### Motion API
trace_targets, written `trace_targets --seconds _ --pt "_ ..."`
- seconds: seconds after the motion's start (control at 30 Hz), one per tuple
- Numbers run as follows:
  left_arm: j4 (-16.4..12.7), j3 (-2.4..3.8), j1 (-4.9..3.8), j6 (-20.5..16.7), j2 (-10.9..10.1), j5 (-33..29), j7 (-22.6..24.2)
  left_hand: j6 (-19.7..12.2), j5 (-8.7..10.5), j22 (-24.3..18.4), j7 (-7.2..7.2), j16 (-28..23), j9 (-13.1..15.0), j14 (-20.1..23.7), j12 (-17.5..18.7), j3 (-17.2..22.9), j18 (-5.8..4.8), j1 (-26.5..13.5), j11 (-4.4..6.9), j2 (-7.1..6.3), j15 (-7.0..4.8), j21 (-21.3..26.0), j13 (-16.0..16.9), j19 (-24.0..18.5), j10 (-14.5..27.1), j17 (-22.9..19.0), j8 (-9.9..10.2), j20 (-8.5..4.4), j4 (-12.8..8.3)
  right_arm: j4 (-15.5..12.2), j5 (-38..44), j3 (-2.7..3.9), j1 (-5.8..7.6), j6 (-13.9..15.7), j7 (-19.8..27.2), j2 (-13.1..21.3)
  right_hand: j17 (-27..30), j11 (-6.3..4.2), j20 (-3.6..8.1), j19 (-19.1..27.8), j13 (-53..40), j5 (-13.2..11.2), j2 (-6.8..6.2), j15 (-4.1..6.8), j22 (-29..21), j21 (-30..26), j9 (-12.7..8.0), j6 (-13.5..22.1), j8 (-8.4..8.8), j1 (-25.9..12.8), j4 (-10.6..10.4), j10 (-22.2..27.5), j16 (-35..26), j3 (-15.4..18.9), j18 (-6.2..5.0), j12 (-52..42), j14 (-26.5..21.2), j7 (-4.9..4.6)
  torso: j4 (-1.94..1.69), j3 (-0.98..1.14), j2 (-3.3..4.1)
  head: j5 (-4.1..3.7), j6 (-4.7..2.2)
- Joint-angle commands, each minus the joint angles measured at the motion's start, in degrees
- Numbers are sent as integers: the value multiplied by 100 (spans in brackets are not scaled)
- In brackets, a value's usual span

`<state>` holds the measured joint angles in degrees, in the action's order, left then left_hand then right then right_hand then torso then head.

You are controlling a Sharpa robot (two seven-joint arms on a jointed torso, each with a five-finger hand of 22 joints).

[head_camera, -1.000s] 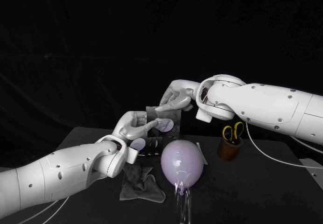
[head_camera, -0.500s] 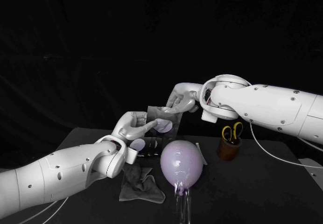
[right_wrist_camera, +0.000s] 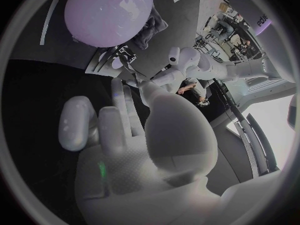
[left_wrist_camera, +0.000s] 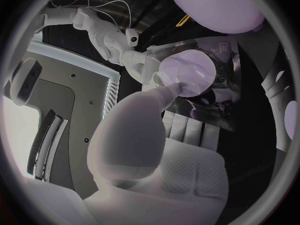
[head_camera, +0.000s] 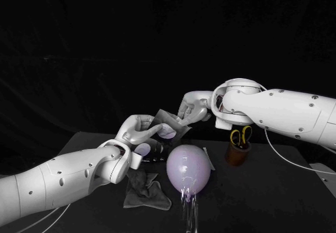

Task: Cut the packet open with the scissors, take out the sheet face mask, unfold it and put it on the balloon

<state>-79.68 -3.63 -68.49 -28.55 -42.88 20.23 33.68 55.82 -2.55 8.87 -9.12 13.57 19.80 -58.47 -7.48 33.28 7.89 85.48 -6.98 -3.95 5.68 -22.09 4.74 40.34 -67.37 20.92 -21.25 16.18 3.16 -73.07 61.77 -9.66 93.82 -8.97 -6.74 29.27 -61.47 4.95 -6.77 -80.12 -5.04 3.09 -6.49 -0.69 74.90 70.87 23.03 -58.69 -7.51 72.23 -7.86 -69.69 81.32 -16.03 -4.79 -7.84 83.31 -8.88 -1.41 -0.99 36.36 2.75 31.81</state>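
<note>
With the scissors [head_camera: 242, 136] standing in their cup [head_camera: 238, 154] on the desk [head_camera: 280, 194], cutting looks done; left hand [head_camera: 142, 132] and right hand [head_camera: 193, 108] both pinch the packet [head_camera: 170, 121], held up near the balloon [head_camera: 189, 167], mask apparently not yet out.

right robot hand [head_camera: 193, 108]: shifted back toward its own arm | packet [head_camera: 169, 118]: upright before, now tilted
</note>
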Motion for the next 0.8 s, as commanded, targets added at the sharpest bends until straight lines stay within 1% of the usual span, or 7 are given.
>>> trace_targets --seconds 0.03,0.23,0.57,0.6,0.67,0.73,0.8 --pt "-11 9 -15 -14 30 77 35 13 -20 10 -41 33 662 -15 -10 23 118 7 17 73 -10 -28 7 28 -35 9 -38 4 0 -23 149 -8 4 -433 -139 -15 -8 -20 19 -5 -6 -21 -35 20 870 -30 -9 -55 13 0 -20 -75 -24 -46 55 29 8 16 -8 -3 2 -14 11" --pt "-19 9 -16 -25 56 101 25 11 -20 11 -41 34 666 -14 -9 26 119 7 17 76 -10 -30 7 28 -34 10 -40 4 -1 -32 248 -29 2 -574 -206 -58 -17 -81 52 -39 -38 -15 -20 69 900 29 -8 -175 -37 28 -49 -246 -28 -152 66 17 17 82 -6 -7 0 -25 29" --pt "-70 10 -17 -23 87 108 30 7 -20 12 -42 36 673 -11 -8 29 119 6 16 78 -9 -33 7 28 -34 11 -42 4 -2 -27 410 -78 -54 -486 -248 -170 -100 -134 96 -124 -69 26 72 116 953 167 -13 -253 -76 28 -127 -376 -9 -329 96 36 64 131 -8 -7 0 -46 43" --pt "-74 10 -17 -24 88 108 32 7 -20 12 -42 36 673 -11 -8 29 119 6 16 78 -9 -33 7 28 -34 11 -42 4 -2 -29 415 -83 -61 -474 -244 -173 -155 -167 121 -168 -85 14 128 145 980 240 -4 -307 -113 85 -123 -451 6 -458 111 36 94 168 -9 -8 -1 -42 45" --pt "-78 10 -17 -26 87 108 36 5 -20 13 -43 36 676 -10 -7 31 119 5 15 79 -9 -34 7 28 -33 12 -43 4 -3 -36 416 -91 -72 -436 -229 -167 -204 -193 142 -200 -99 3 142 169 1000 293 8 -350 -147 125 -107 -516 19 -552 122 33 118 198 -9 -8 -1 -42 45" --pt "-82 10 -17 -31 82 109 41 5 -20 13 -43 36 676 -10 -7 31 119 5 15 79 -9 -34 7 28 -33 12 -43 4 -3 -52 408 -96 -84 -371 -195 -147 -298 -265 189 -281 -144 1 218 232 1050 438 55 -478 -252 233 -46 -716 45 -751 152 -20 155 285 -6 -8 -1 -43 47" --pt "-82 11 -17 -37 76 109 44 3 -20 14 -44 37 681 -8 -6 33 119 3 14 81 -8 -35 6 26 -33 13 -45 5 -3 -70 373 -100 -92 -284 -151 -119 -400 -333 246 -368 -193 -8 230 300 1107 603 121 -594 -371 318 40 -913 73 -908 187 -82 187 370 -5 -6 1 -43 51"
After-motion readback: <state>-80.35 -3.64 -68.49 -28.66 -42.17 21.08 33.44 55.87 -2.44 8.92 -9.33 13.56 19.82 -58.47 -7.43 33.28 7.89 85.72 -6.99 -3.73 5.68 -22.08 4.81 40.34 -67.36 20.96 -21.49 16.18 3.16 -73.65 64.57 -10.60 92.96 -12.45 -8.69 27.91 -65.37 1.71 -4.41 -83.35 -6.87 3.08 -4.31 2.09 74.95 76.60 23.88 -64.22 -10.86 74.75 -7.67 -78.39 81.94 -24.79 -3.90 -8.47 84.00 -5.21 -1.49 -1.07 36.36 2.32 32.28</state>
